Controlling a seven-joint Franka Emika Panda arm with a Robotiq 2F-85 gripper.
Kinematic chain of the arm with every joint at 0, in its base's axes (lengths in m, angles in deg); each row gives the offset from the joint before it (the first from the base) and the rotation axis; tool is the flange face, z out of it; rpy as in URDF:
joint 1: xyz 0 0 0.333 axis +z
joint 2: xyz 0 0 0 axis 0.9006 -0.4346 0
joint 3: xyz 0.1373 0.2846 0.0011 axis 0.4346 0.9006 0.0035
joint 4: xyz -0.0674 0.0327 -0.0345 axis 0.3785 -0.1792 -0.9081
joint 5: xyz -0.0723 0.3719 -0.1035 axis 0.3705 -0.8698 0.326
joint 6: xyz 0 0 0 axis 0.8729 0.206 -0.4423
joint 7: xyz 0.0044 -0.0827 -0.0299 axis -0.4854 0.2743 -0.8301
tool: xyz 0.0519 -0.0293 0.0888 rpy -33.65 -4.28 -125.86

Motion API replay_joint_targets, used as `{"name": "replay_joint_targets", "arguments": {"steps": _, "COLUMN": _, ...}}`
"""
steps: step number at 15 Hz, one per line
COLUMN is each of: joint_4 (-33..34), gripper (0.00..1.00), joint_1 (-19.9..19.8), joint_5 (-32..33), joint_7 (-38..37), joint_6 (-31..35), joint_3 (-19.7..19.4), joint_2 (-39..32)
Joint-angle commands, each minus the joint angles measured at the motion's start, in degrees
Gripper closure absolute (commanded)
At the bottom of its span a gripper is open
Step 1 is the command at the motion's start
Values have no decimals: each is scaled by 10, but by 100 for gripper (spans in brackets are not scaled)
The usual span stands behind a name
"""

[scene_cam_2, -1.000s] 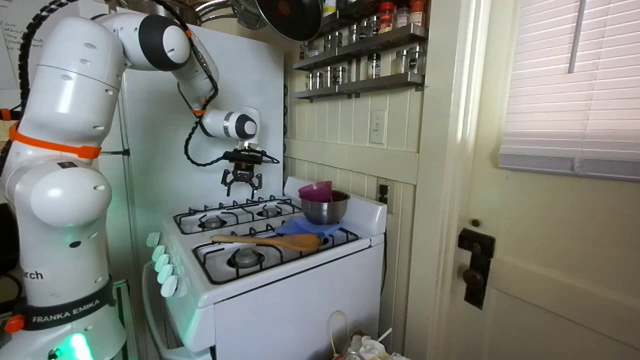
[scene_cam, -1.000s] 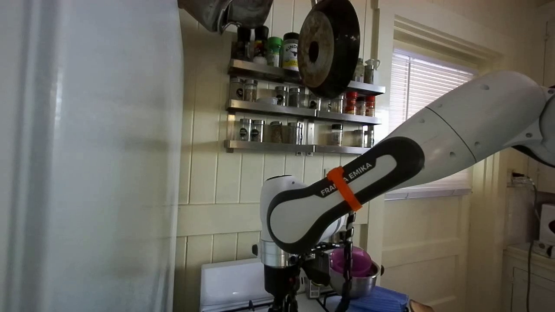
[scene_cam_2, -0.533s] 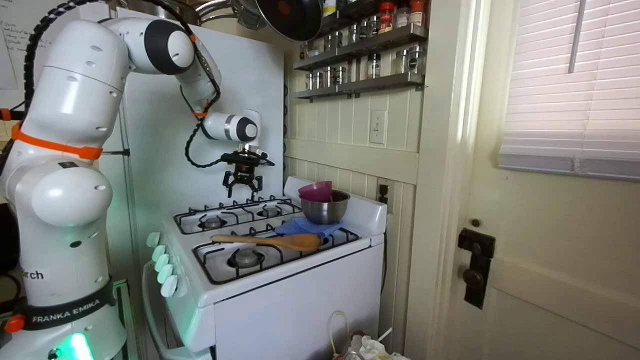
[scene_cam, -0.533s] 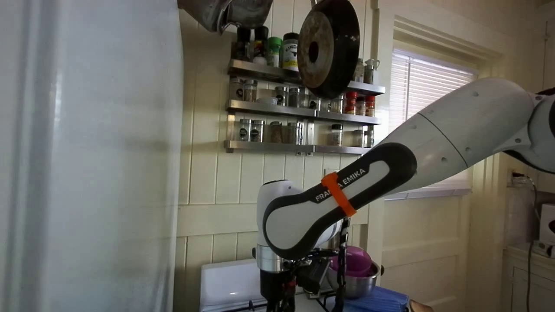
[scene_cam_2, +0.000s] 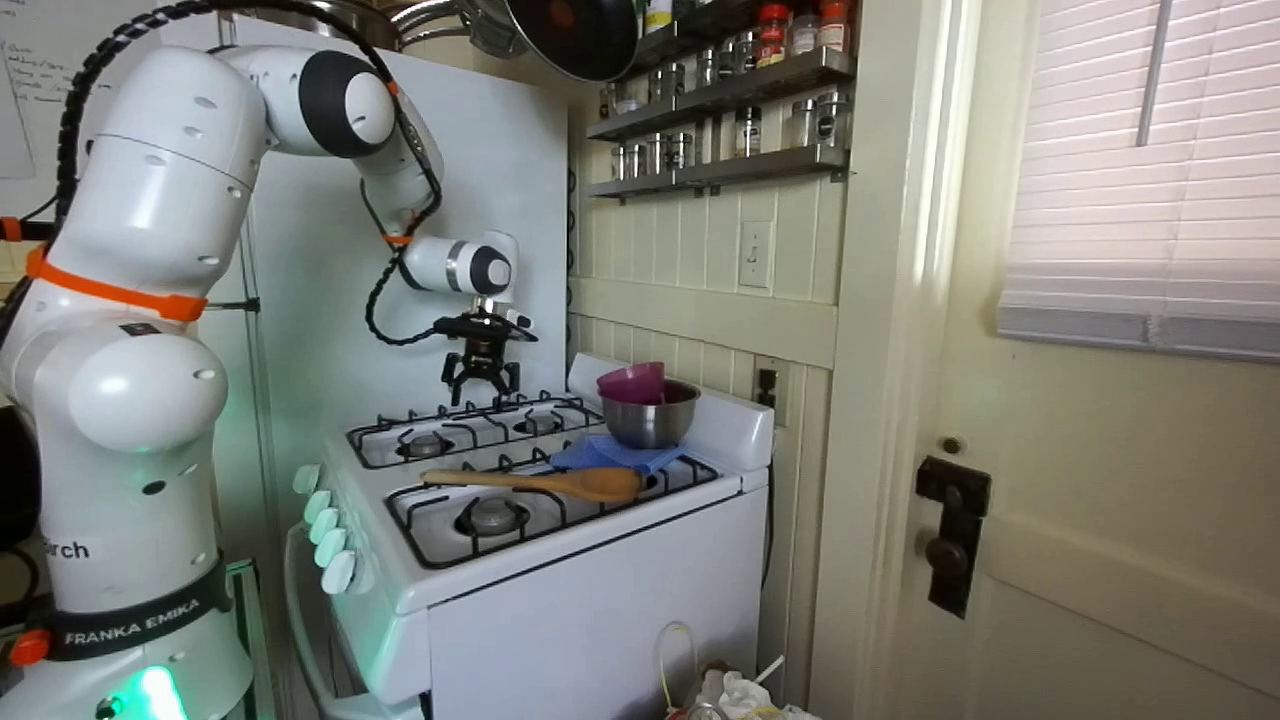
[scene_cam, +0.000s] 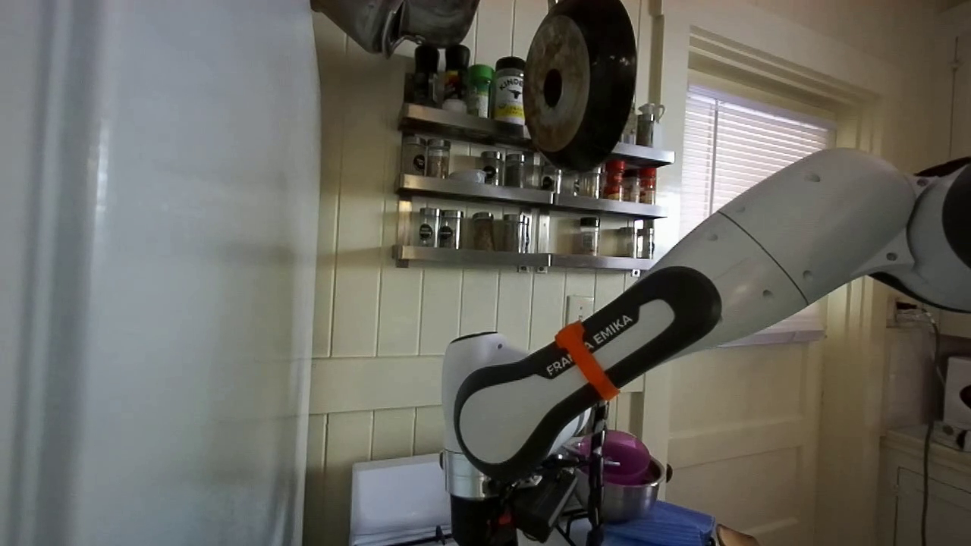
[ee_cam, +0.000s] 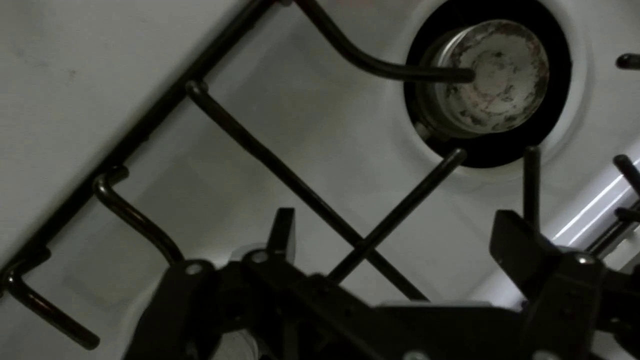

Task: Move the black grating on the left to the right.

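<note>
Wrist view, fingers [ee_cam: 282,232]: spread well apart, hanging over the black grate [ee_cam: 362,244]; I can't tell whether a tip touches it.
Wrist view, black grate: thin bars crossing in the gap between the fingers, the frame slanting away over the pale surface [ee_cam: 100,65].
Wrist view, burner [ee_cam: 492,75]: a round, stained cap in a dark hole beneath the black grate, one rod reaching across its edge.
In an exterior view, robot arm [scene_cam_2: 180,180]: stands left of the black grate and bends over it, fingers pointing down above the bars, parted.
In an exterior view, fridge [scene_cam_2: 495,150]: tall and pale, beyond the black grate.
In an exterior view, steel bowl [scene_cam_2: 650,422]: right of the black grate, a blue cloth [scene_cam_2: 605,453] at its foot, a purple bowl [scene_cam_2: 632,382] tilted inside it.
In an exterior view, wooden spoon [scene_cam_2: 560,483]: this side of the black grate, laid across the near grate [scene_cam_2: 560,524].
In an exterior view, knobs [scene_cam_2: 325,525]: a pale row, left of and below the black grate.
In an exterior view, shelves [scene_cam: 474,256]: well above the level of the black grate, lined with spice jars [scene_cam: 483,231], a black pan [scene_cam: 580,83] hanging before them; the fingers are cut off below.
</note>
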Motion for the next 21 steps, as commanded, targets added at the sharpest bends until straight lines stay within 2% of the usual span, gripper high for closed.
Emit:
{"name": "replay_joint_targets", "arguments": {"steps": 1, "joint_4": 0, "gripper": 0, "joint_1": 6, "joint_5": 30, "joint_7": -9, "joint_6": 43, "joint_3": -12, "joint_2": -22}}
{"name": "replay_joint_targets", "arguments": {"steps": 7, "joint_4": 26, "gripper": 0, "joint_1": 9, "joint_5": 49, "joint_7": -5, "joint_6": 78, "joint_3": -16, "joint_2": -65}}
{"name": "replay_joint_targets", "arguments": {"steps": 8, "joint_4": 24, "gripper": 25, "joint_1": 10, "joint_5": 49, "joint_7": -7, "joint_6": 81, "joint_3": -16, "joint_2": -66}}
{"name": "replay_joint_targets", "arguments": {"steps": 9, "joint_4": 22, "gripper": 27, "joint_1": 10, "joint_5": 47, "joint_7": -11, "joint_6": 84, "joint_3": -17, "joint_2": -65}}
{"name": "replay_joint_targets", "arguments": {"steps": 14, "joint_4": 3, "gripper": 66, "joint_1": 17, "joint_5": 46, "joint_7": -30, "joint_6": 90, "joint_3": -17, "joint_2": -48}}
{"name": "replay_joint_targets", "arguments": {"steps": 19, "joint_4": -9, "gripper": 100, "joint_1": 20, "joint_5": 45, "joint_7": -56, "joint_6": 75, "joint_3": -19, "joint_2": -35}}
{"name": "replay_joint_targets", "arguments": {"steps": 21, "joint_4": -13, "gripper": 100, "joint_1": 23, "joint_5": 52, "joint_7": -69, "joint_6": 64, "joint_3": -21, "joint_2": -24}}
